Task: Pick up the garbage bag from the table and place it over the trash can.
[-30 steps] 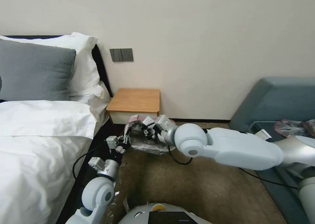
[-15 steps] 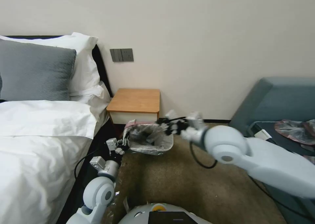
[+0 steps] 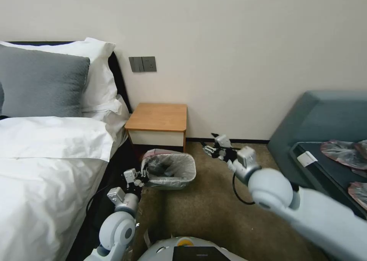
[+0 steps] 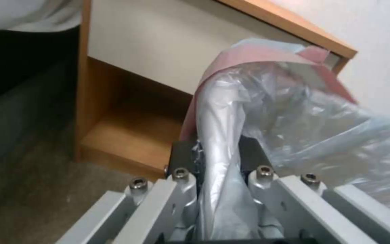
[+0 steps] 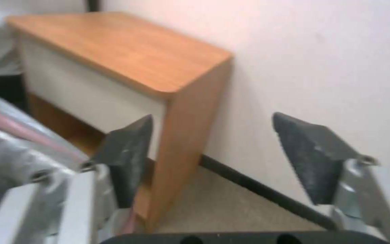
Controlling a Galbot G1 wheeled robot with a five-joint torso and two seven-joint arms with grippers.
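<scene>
While the left end effector [image 3: 142, 175] sits low beside the bed, its dark fingers [image 4: 182, 156] are pressed together on a fold of the thin translucent grey plastic garbage bag with a pinkish-red rim [image 3: 168, 168], pinching it at the bin's left side. That wrinkled bag lines the small beige-white rectangular plastic trash can [image 3: 172, 183], its rim draped over the can's edge, with the pink band bunched up at the back left corner. The can stands on the brown carpet [image 3: 206, 211] just in front of the small wooden counter with an orange-brown top and white drawer front [image 3: 157, 125], whose low shelf shows behind the bag [image 4: 267, 101] in the left wrist view. To the right of the can and apart from it, the right end effector [image 3: 209, 149] hangs above the carpet near the wall's dark skirting, its two black pads [image 5: 125, 152] spread wide with nothing between them; beyond them the counter [image 5: 123, 64] and the wall appear. More grey-pink bags [image 3: 342, 154] lie on the blue-grey sofa [image 3: 325, 115] at the far right.
</scene>
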